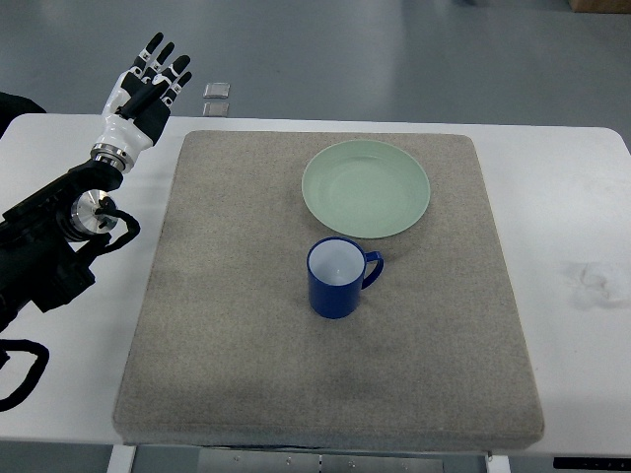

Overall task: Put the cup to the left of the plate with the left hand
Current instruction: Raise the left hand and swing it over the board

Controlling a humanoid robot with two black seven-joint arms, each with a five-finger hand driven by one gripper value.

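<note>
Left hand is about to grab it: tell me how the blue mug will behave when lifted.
The blue mug looks rigid and glossy, so probably slippery to fingers. It seems empty, likely light. Standing upright on the grey mat, it should resist sliding but could tip if pushed high.

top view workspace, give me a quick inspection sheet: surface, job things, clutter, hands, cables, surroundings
surface: white table with a grey mat covering most of it; faint smudge on the bare top at the right.
job's things: blue cup upright and empty on the mat, handle pointing right, just in front of the green plate, not left of it. Plate empty.
clutter: two small grey squares on the floor beyond the table's far edge.
grippers: left hand raised over the far left corner, fingers extended, holding nothing, well away from the cup. Right hand not in view.
cables: black cable looped at the left arm's wrist, another loop low at the left edge.
surroundings: grey floor; corner of a brown box at the top right.
</note>
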